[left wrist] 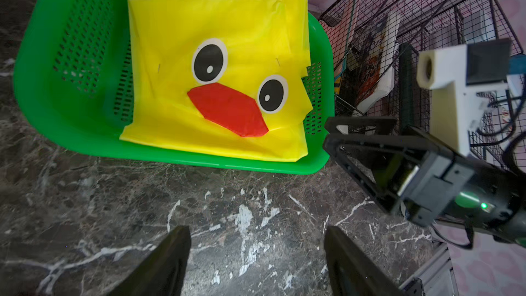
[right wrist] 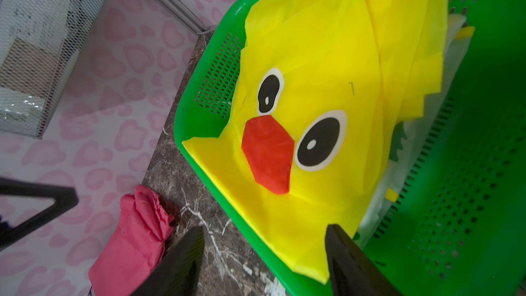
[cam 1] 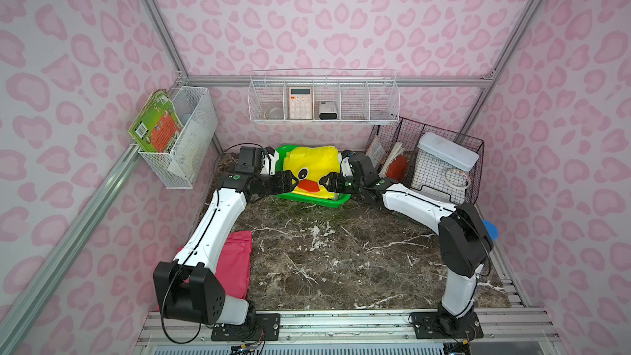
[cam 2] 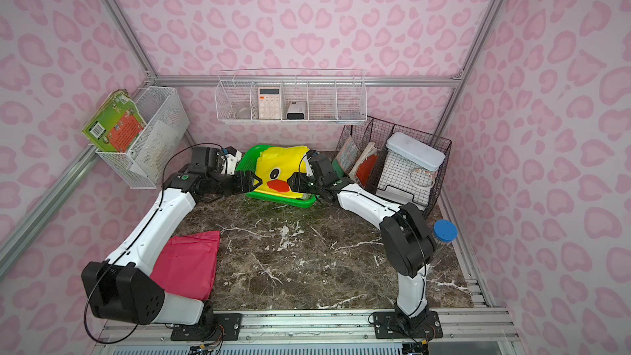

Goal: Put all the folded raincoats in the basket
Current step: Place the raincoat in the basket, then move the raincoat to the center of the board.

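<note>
The black shoulder housing of my left arm (cam 1: pixel 191 291) sits nearest the camera, at the near left edge of the cell. The dark marble table (cam 1: pixel 341 261) carries the basket, a rack and a pink item. At the far right of the table stands a black wire rack (cam 1: pixel 444 165), holding a white lidded box and some flat printed items. The basket (cam 1: pixel 321 201), bright green with perforated sides, rests at the far middle of the table, just left of the rack. The folded raincoat (cam 1: pixel 312 165) lies inside the basket, yellow, duck face up: two black eyes and a red beak. Its near edge drapes onto the basket's near rim, as the left wrist view (left wrist: pixel 216 38) confirms, and part of the basket's left side (left wrist: pixel 57 95) remains uncovered. A folded pink item (cam 1: pixel 239 261) lies on the near left of the table, partly under my left arm. My left gripper (cam 1: pixel 294 181) hangs at the near left side of the basket, fingers spread, nothing between them. My right gripper (cam 1: pixel 322 181) faces it from the near right side, fingers likewise spread and gripping nothing; in the right wrist view (right wrist: pixel 264 240) one finger overlaps the raincoat's near corner.
</note>
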You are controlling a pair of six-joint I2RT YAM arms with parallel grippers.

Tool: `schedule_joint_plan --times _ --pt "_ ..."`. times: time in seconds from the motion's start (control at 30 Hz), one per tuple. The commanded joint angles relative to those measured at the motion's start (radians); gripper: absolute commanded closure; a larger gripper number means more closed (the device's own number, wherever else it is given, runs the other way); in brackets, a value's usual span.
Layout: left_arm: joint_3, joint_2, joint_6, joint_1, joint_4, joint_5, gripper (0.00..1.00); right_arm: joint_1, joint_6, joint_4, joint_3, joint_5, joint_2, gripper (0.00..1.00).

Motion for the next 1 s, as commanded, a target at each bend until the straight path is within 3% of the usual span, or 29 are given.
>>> schedule_joint_plan --times 0.0,0.23,0.47,0.67,0.97 --pt "-0.022 -0.056 -0.059 0.009 -0.066 -0.081 0.20 -0.005 -0.008 -0.034 0.079 -0.024 0.086 0.31" --pt "-0.059 -0.151 -0.110 0.019 -0.155 -0.145 0.18 -0.006 -0.024 -0.109 0.202 -0.046 0.192 0.31" --pt "-0.088 -0.230 -0.142 0.045 -0.201 -0.221 0.12 0.075 -0.145 -0.146 0.200 0.011 0.035 0.31" --pt "-0.141 -0.307 -0.147 0.117 -0.188 -0.292 0.01 0.192 -0.165 -0.172 0.158 -0.033 -0.027 0.30" --pt "-0.059 -0.270 -0.107 0.288 -0.195 -0.261 0.01 0.342 -0.124 -0.043 0.103 -0.153 0.091 0.29"
